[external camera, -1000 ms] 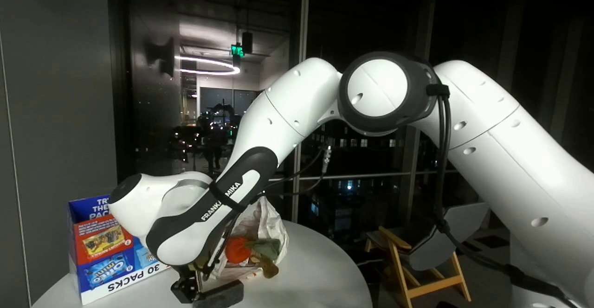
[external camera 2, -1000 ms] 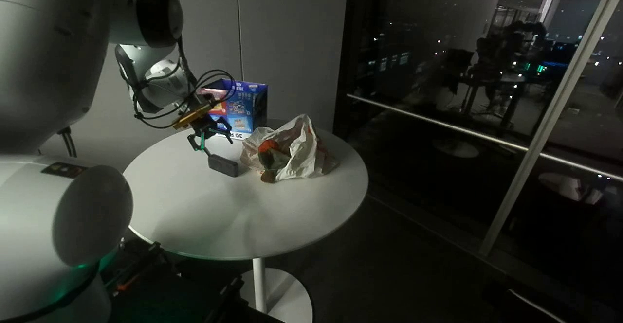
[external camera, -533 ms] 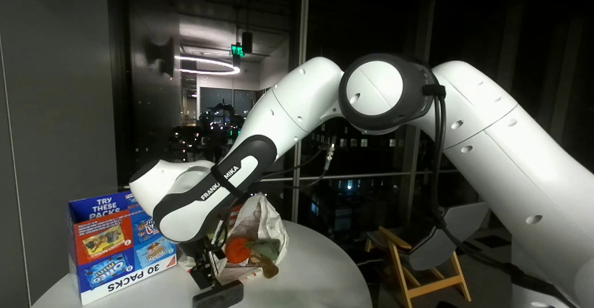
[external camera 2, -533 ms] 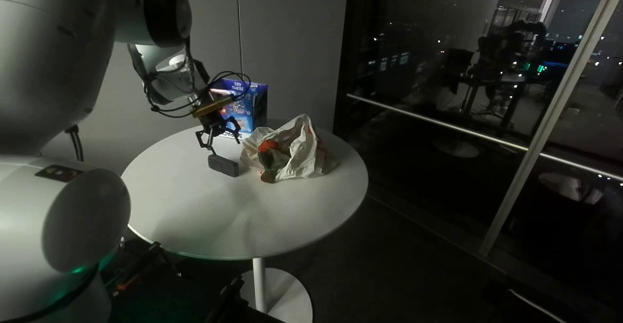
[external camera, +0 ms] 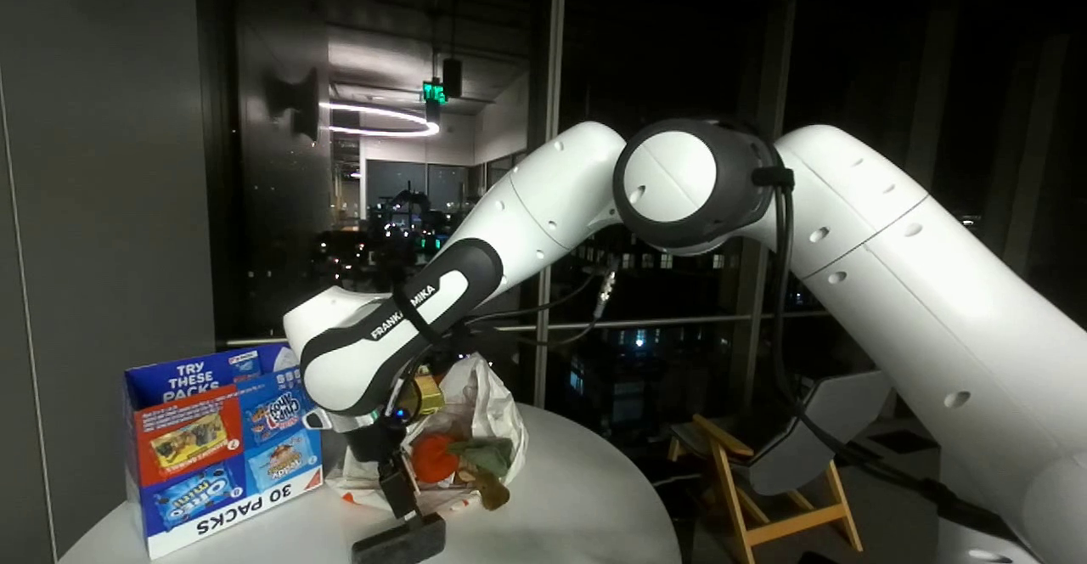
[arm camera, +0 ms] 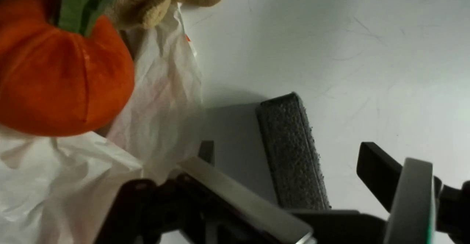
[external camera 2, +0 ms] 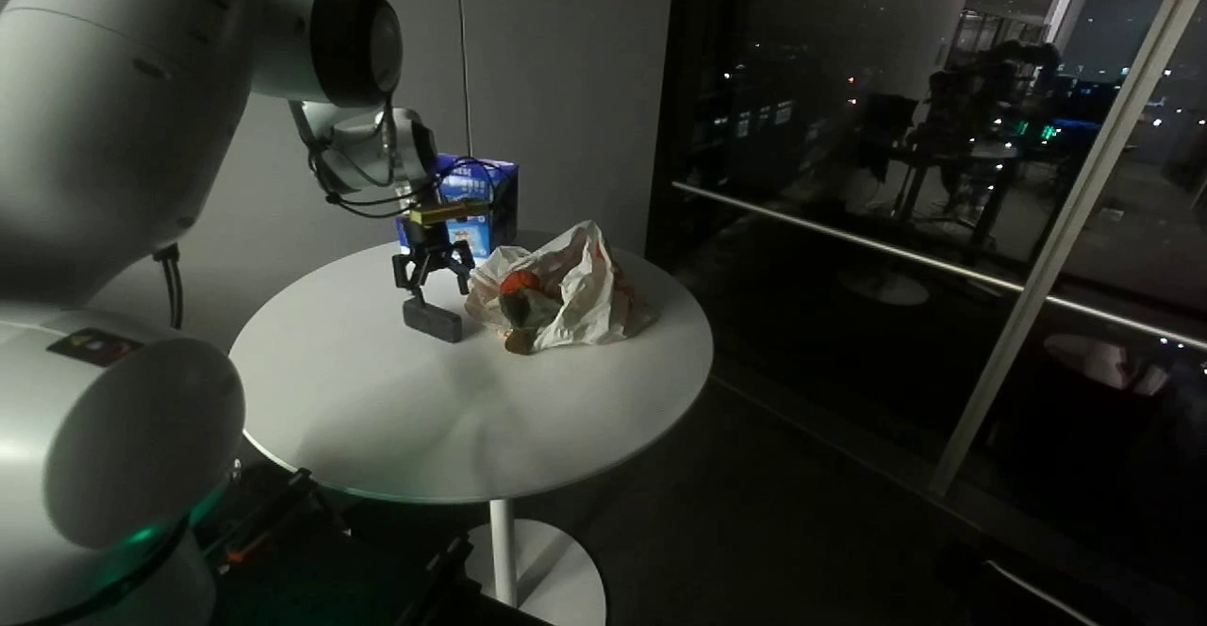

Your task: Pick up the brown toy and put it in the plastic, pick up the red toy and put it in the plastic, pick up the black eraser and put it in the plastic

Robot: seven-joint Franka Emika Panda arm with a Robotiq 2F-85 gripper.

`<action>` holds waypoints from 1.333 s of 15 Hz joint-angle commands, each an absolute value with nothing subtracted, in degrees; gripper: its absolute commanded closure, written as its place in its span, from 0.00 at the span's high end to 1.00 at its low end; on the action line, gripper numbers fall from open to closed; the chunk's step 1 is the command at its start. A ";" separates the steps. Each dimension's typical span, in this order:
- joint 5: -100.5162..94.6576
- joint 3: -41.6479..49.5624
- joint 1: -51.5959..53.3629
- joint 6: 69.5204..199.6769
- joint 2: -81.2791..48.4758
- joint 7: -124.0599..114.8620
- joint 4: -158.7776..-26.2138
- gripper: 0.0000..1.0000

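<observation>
Black eraser (external camera 2: 433,321) lies in from the left edge of the table (external camera 2: 585,409) in an exterior view, the gripper (external camera 2: 441,291) over it, jaws spread wide. Rightward, a blue box (external camera 2: 483,190) stands by the far edge, then the red toy (external camera 2: 519,281) and brown toy (external camera 2: 518,343) crowd the mouth of the plastic bag (external camera 2: 596,301).

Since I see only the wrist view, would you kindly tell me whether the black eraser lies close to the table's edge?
Observer: No, in an exterior view the black eraser lies well in from the edge of the table.
Operator: Thank you; does anything stand on the table that my picture misses altogether?
Observer: Yes, in both exterior views a blue printed box stands on it.
</observation>
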State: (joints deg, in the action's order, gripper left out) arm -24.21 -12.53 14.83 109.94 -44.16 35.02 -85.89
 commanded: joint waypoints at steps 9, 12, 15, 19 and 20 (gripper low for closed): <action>-14.34 -15.27 12.76 115.64 -48.89 47.42 -85.35 0.58; -14.19 -14.56 13.22 117.78 -49.03 44.86 -85.66 0.36; -18.31 -11.17 16.34 124.59 -46.02 35.48 -89.39 0.15; -24.75 -7.91 19.87 129.99 -42.63 22.76 -93.62 0.18; -26.36 -7.07 20.70 131.55 -41.75 19.42 -94.73 0.18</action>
State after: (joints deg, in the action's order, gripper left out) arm -22.19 -9.99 18.13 126.74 -46.25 28.03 -89.34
